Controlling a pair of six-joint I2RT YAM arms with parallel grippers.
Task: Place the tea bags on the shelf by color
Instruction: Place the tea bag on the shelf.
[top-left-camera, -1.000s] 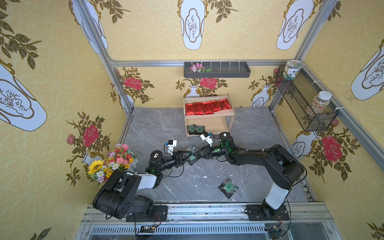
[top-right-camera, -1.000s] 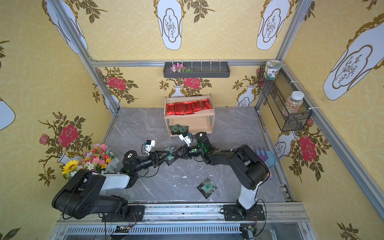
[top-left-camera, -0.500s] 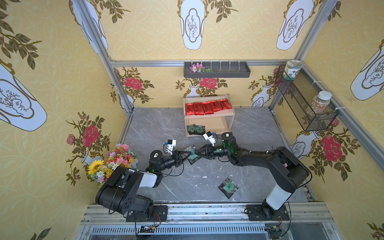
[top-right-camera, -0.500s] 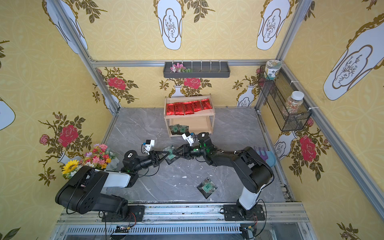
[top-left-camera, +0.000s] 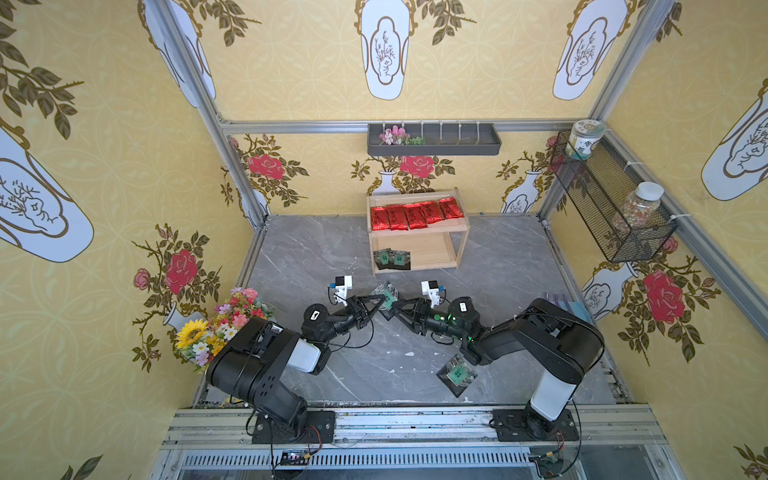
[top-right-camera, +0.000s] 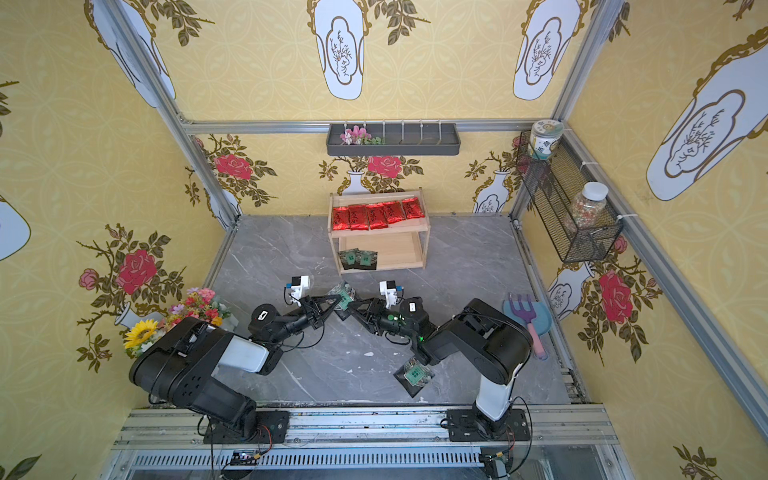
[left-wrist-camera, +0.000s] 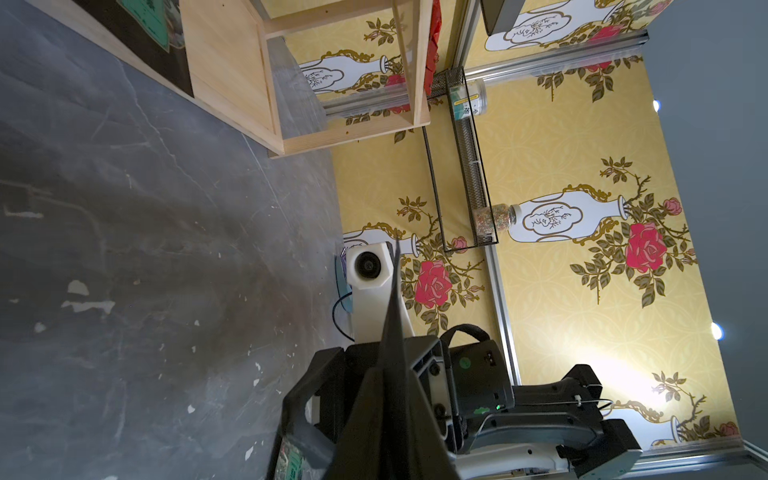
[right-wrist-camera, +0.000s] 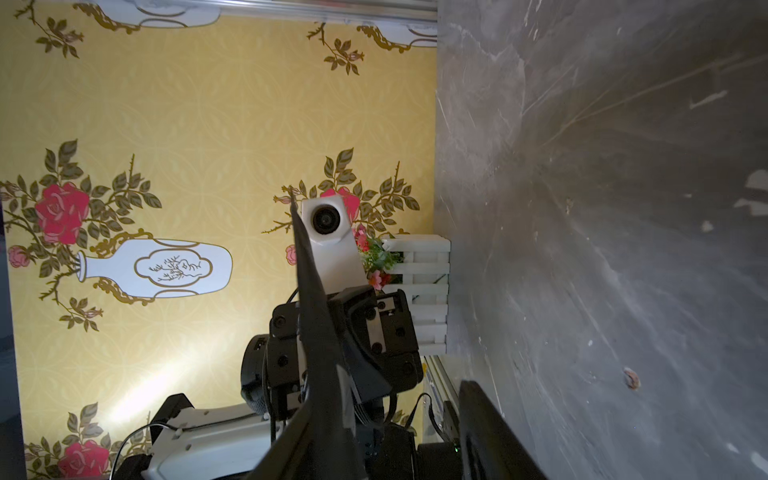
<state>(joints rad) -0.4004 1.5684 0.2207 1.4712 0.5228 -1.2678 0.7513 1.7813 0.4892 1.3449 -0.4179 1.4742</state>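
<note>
The grey surface (top-left-camera: 311, 257) carried the shelf (top-left-camera: 434, 251) against the back wall. The left tool (top-left-camera: 380, 300) was clamped tight on the held packet (top-left-camera: 388, 296), a green-labelled one kept tilted above the surface, in front of the shelf and apart from it. The right tool (top-left-camera: 395, 308) met it from the opposite side with jaws parted. The right wrist view showed its fingers (right-wrist-camera: 490, 436) standing apart, and contact with the packet could not be confirmed. Five red sachets (top-left-camera: 415, 215) lay side by side across the shelf's upper tier. Two shelved packets (top-left-camera: 391, 259), green-labelled, overlapped at the left front of the lower tier. One loose packet (top-left-camera: 457, 372) lay flat on the surface near the right arm's base.
</note>
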